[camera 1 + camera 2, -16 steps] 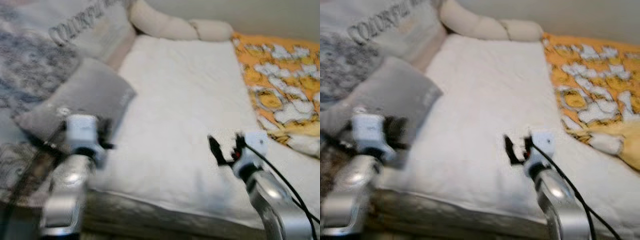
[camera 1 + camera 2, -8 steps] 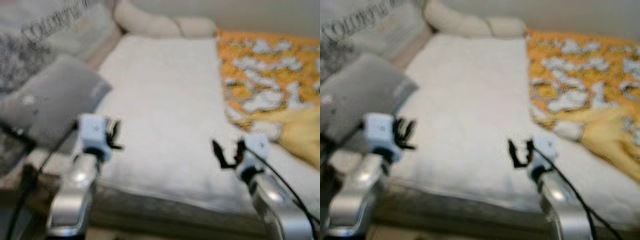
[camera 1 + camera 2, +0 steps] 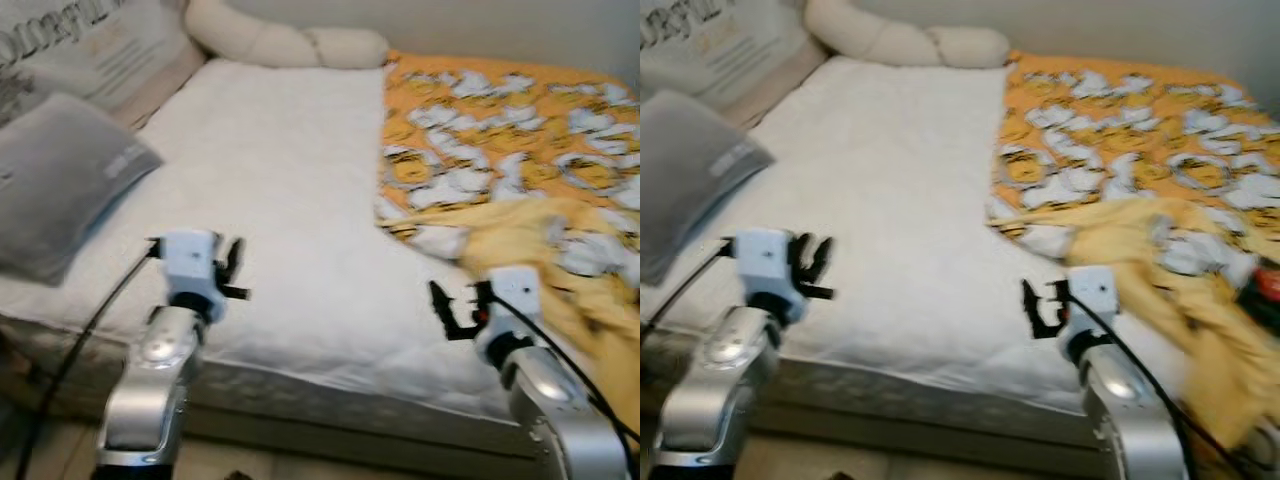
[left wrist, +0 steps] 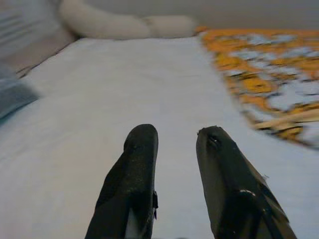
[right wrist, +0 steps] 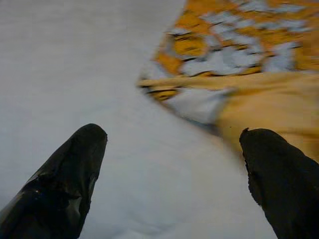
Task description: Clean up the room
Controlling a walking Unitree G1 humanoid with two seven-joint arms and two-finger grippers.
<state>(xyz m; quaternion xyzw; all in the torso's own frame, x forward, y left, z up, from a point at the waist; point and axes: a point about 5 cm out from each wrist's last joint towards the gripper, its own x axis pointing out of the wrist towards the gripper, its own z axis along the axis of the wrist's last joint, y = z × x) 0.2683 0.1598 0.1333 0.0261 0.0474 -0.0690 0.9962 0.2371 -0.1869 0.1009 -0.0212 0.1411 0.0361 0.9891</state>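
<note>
white mattress (image 3: pixel 270 190) fills the middle of the frame, with the orange blanket (image 3: pixel 510 130) bunched over the right half and a grey pillow (image 3: pixel 60 190) at the left edge. a rushed grab could snag only the blanket's folded corner, or drag the sheet beneath. right gripper (image 3: pixel 457 308) hovers at lower right, jaws spread wide and empty, the blanket corner just ahead and right of them. left gripper (image 3: pixel 229 270), lower left, jaws slightly parted, holds nothing.
</note>
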